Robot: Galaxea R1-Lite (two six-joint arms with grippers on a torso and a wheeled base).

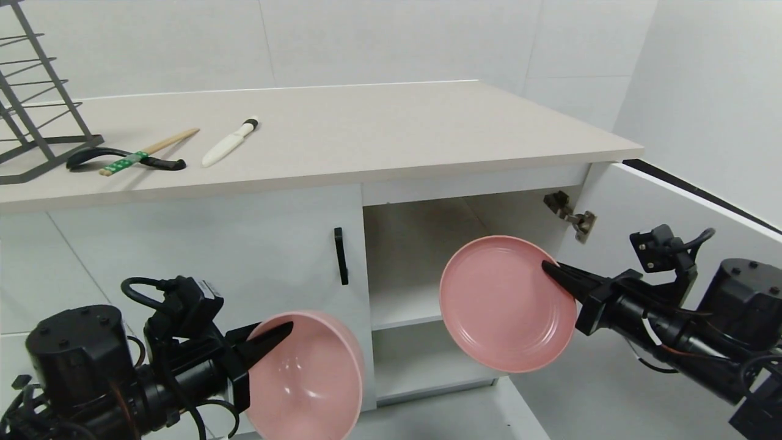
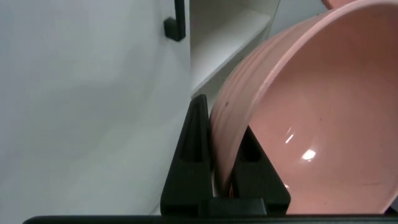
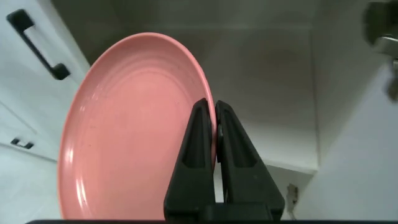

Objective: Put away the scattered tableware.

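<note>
One bowl (image 1: 305, 382) in left gripper (image 1: 282, 330), one plate (image 1: 498, 305) in right gripper (image 1: 548, 266)

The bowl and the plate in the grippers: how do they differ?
The bowl is deep with high walls; the plate is shallow and nearly flat. The left gripper pinches the bowl's rim, the right gripper the plate's. The plate hangs before the open cupboard, the bowl before the closed door. Both are pink.
</note>
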